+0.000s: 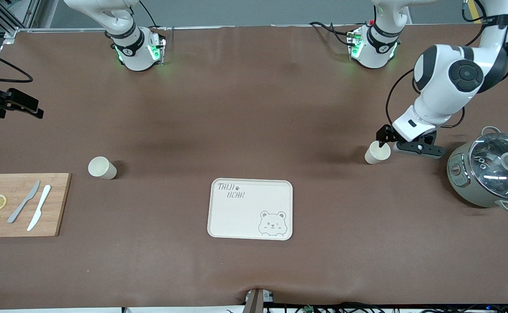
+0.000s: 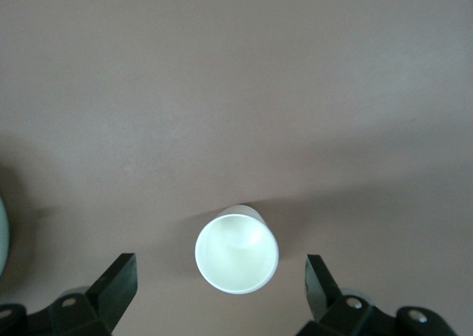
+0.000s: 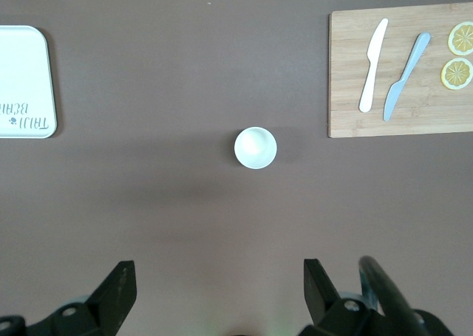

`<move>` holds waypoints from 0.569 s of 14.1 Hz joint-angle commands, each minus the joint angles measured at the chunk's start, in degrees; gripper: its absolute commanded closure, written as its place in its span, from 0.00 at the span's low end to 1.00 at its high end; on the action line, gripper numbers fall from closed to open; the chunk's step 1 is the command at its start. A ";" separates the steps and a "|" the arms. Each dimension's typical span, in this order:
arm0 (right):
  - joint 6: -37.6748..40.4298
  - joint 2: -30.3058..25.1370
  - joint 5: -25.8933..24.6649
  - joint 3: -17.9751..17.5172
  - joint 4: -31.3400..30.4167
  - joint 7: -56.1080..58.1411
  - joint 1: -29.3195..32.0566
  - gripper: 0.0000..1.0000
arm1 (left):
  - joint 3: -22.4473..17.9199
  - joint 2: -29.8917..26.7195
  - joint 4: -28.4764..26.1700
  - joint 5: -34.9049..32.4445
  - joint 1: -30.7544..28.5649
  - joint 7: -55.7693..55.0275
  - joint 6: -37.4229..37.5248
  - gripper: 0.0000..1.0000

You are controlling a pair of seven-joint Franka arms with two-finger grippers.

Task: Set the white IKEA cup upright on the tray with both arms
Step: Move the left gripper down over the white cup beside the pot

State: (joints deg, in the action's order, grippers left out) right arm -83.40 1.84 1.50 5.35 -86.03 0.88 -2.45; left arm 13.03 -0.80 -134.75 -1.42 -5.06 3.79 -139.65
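Two white cups stand upright on the brown table. One cup is toward the left arm's end; my left gripper hangs just over it, open, and in the left wrist view the cup sits between the spread fingers of the left gripper without touching them. The other cup is toward the right arm's end and shows small in the right wrist view. My right gripper is open and empty, high over the table. The cream tray with bear drawing lies empty mid-table, nearer the camera.
A grey pot with a glass lid stands close beside the left gripper at the left arm's end. A wooden cutting board with two knives and lemon slices lies at the right arm's end, also in the right wrist view.
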 commanded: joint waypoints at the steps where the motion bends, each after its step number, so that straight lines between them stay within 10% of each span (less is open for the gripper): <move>1: 0.52 -0.26 -0.62 -0.26 0.25 0.61 0.52 0.00 | 0.42 0.00 -3.42 -0.95 -2.23 2.53 -3.43 0.00; 8: 0.52 0.35 -0.09 -0.08 0.25 0.61 0.78 0.00 | 0.42 8.43 -7.46 -0.87 -5.84 5.96 -17.13 0.00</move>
State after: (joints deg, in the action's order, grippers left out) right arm -83.40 2.10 1.50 5.53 -86.12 0.88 -2.34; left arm 13.00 5.69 -141.36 -1.42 -10.49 9.54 -153.03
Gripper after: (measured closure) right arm 0.000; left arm 0.000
